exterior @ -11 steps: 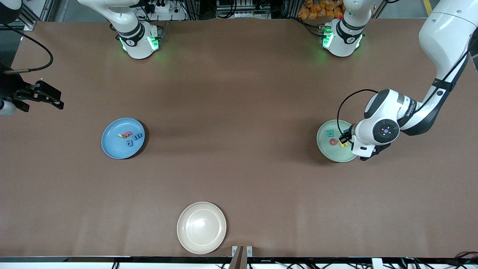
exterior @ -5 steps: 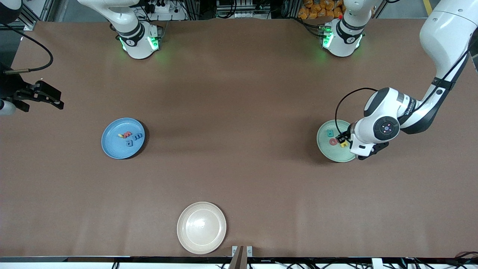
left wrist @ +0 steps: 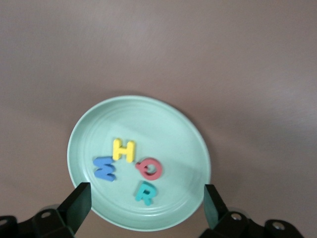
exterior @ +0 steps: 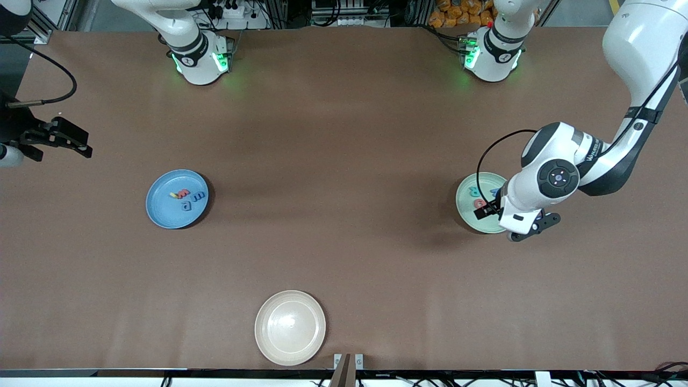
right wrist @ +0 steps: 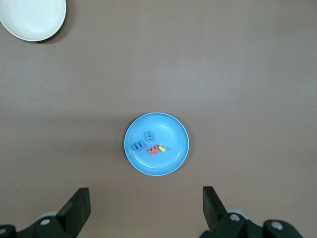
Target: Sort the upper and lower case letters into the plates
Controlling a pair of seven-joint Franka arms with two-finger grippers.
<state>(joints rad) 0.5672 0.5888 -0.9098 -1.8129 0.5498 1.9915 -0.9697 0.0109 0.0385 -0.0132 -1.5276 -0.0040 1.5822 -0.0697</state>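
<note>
The mint green plate [left wrist: 89,129] [exterior: 463,200] lies toward the left arm's end of the table. It holds a yellow H [left wrist: 124,150], a blue W [left wrist: 105,168], a red Q [left wrist: 148,169] and a teal R [left wrist: 144,194]. My left gripper [left wrist: 147,201] [exterior: 497,215] hangs open above this plate with nothing between its fingers. The blue plate [exterior: 161,209] [right wrist: 173,134] lies toward the right arm's end and holds several small letters [exterior: 186,198] [right wrist: 148,144] in blue, red and yellow. My right gripper [exterior: 79,142] [right wrist: 146,208] waits open, high over the table near the blue plate.
A cream-white plate [exterior: 290,328] [right wrist: 29,17] with nothing in it sits near the table edge closest to the front camera. My two arms reach in from opposite ends of the table.
My left gripper opened, let go of the yellow letter in the mint plate and lifted away toward the plate's nearer rim. The right arm has not moved.
</note>
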